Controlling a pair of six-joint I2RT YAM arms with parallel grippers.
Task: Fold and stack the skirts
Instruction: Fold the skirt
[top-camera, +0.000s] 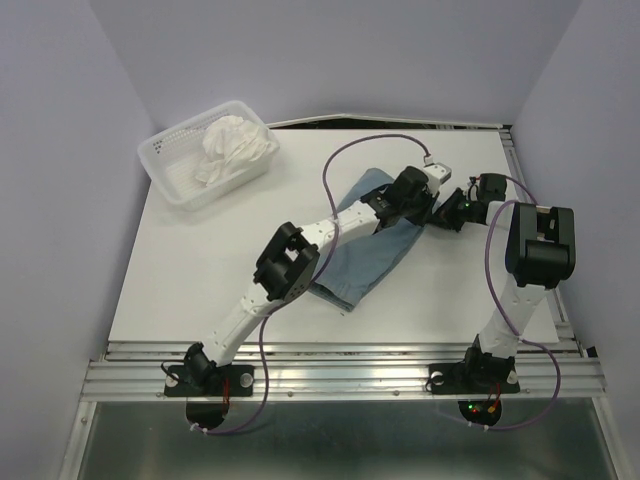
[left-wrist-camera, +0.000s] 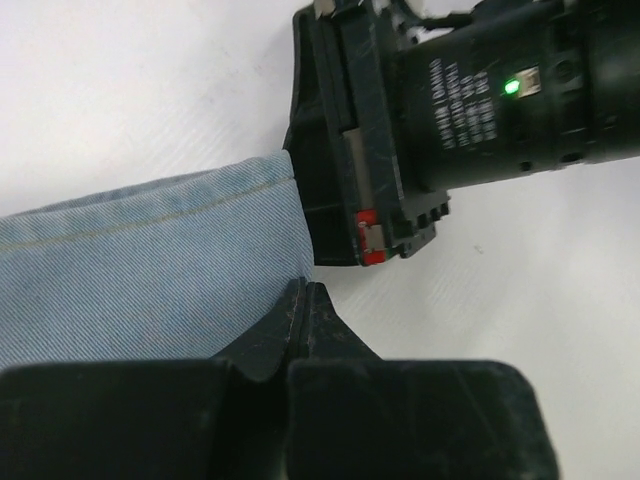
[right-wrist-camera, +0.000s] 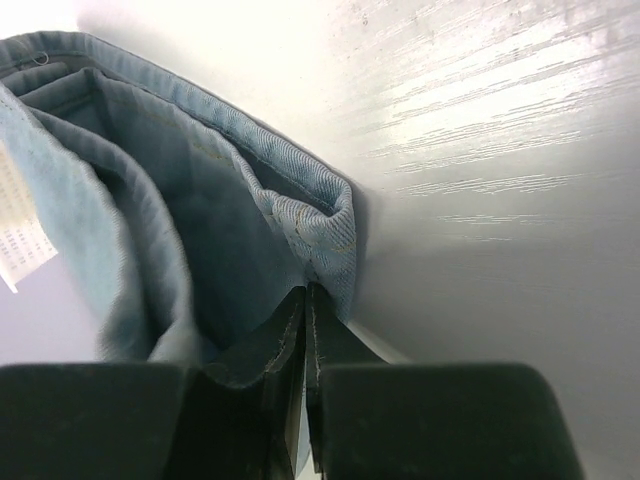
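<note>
Denim-like cloth of the blue-grey skirt (top-camera: 372, 250) is spread on the tabletop (top-camera: 200, 270), right of the middle. In the top view its long axis runs on a slant from the far right end to the near left end. Both arms are brought together at the far right end, close beside each other. The right gripper (right-wrist-camera: 304, 296) is clamped on a folded piece of the hem, which is bunched up before its camera. The left gripper (left-wrist-camera: 302, 296) is pressed together just at the corner of the cloth; whether cloth is caught between cannot be told. For a fold, the held end would probably have to be carried along that axis toward the near left end. The white skirt (top-camera: 235, 145) is left in the basket (top-camera: 178, 172), well apart at the far left.
</note>
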